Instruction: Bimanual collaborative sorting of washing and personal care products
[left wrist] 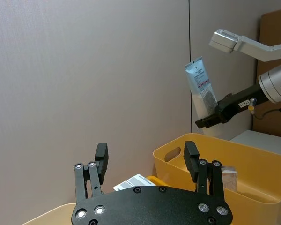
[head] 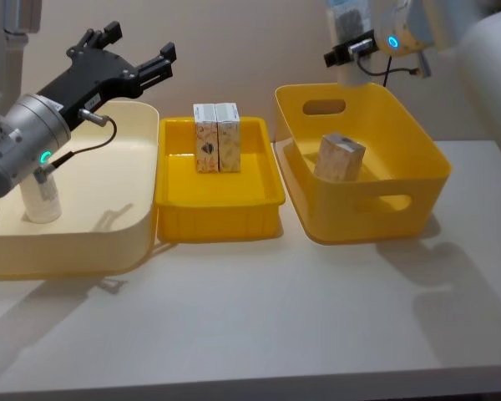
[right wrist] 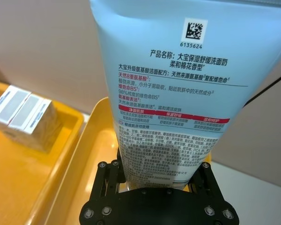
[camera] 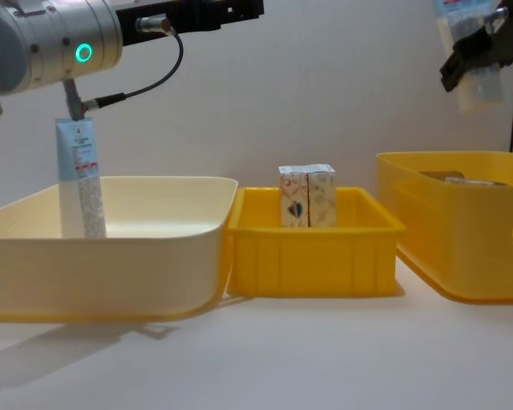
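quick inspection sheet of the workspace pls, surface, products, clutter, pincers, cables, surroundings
surface: white table, bearing a cream bin, a shallow yellow tray and a deep yellow bin.
job's things: one tube upright in the cream bin; two cartons upright side by side in the tray; one carton tilted in the deep bin; a second tube held up by the right pincer.
clutter: nothing seen.
grippers: left pincer open above the cream bin's back edge; right pincer shut on the second tube, above the deep bin.
cables: black cable looping by the left wrist.
surroundings: plain wall behind.
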`<action>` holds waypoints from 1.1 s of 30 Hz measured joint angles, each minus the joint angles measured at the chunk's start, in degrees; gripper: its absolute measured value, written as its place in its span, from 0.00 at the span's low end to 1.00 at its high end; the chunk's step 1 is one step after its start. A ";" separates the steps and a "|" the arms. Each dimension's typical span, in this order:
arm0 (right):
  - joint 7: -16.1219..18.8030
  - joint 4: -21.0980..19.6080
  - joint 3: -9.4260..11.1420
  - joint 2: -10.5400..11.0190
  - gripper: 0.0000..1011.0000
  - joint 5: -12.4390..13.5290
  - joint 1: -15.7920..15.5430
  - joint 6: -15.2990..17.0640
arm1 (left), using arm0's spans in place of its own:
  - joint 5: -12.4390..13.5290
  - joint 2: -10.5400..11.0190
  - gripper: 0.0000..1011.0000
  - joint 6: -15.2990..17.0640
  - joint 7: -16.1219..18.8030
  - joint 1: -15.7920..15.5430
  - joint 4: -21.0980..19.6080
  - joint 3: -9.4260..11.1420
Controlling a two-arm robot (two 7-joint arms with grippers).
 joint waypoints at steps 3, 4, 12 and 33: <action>2.46 1.22 -0.78 -0.07 0.61 0.03 1.21 2.42 | 0.00 0.00 0.99 0.00 0.00 0.00 0.00 0.00; 2.81 1.52 -0.97 -0.08 0.61 0.03 1.47 2.72 | 0.00 0.00 0.99 0.00 0.00 0.00 0.00 0.00; 9.31 5.12 -3.60 -0.24 0.61 -0.03 4.65 8.40 | 0.00 0.00 0.99 0.00 0.00 0.00 0.00 0.00; 29.71 18.69 -14.44 -1.89 0.99 -2.40 13.21 17.88 | 0.00 0.00 0.99 0.00 0.00 0.00 0.00 -0.01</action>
